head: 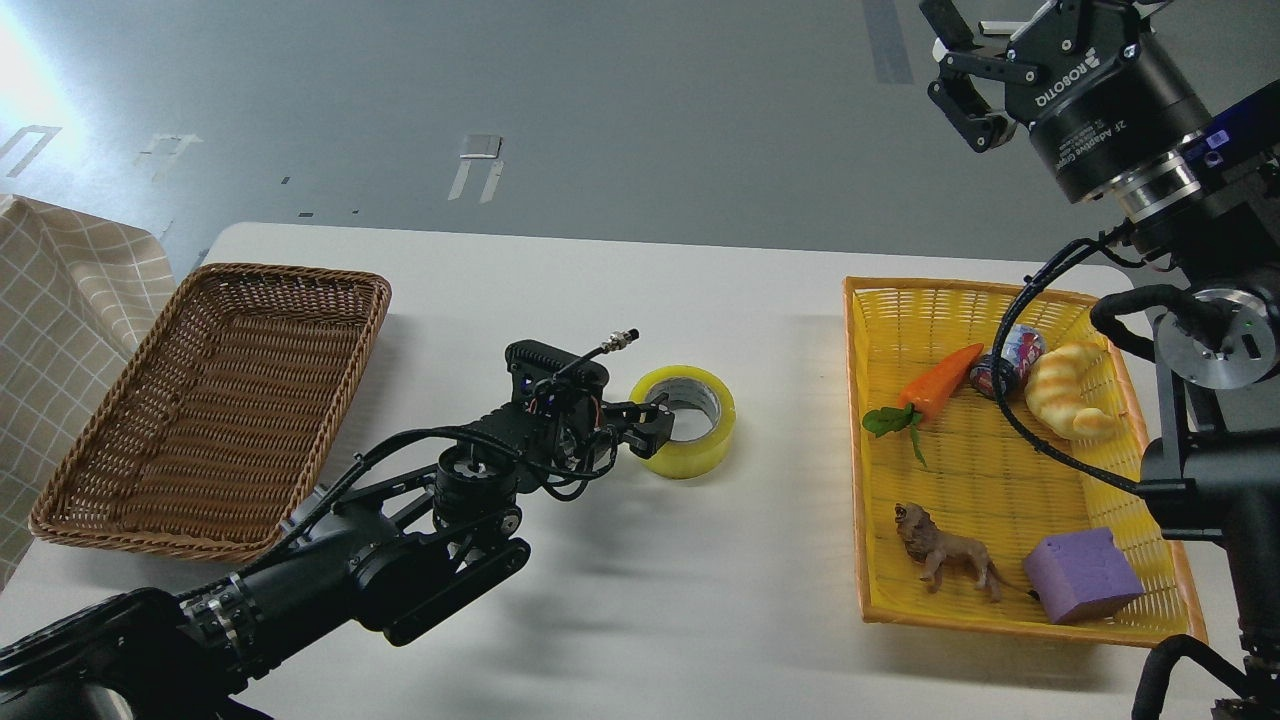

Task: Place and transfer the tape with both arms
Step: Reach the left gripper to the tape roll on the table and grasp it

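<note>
The tape (pixel 700 448), a yellowish roll with a pale inner core, lies flat on the white table (pixel 700 600) near the middle. My left gripper (pixel 652 424) is low at the roll's left rim, touching or straddling its near-left wall. Its dark fingers are too small to tell apart. My right gripper (pixel 962 62) is raised high at the top right, above the far end of the yellow basket. Its fingers (pixel 975 118) are spread and hold nothing.
A brown wicker basket (pixel 215 400) stands at the left. A yellow basket (pixel 855 450) at the right holds a carrot (pixel 940 378), a can (pixel 1012 355), a croissant toy (pixel 1065 392), a lion figure (pixel 945 558) and a purple block (pixel 1082 575). A checked cloth (pixel 60 330) hangs at the far left.
</note>
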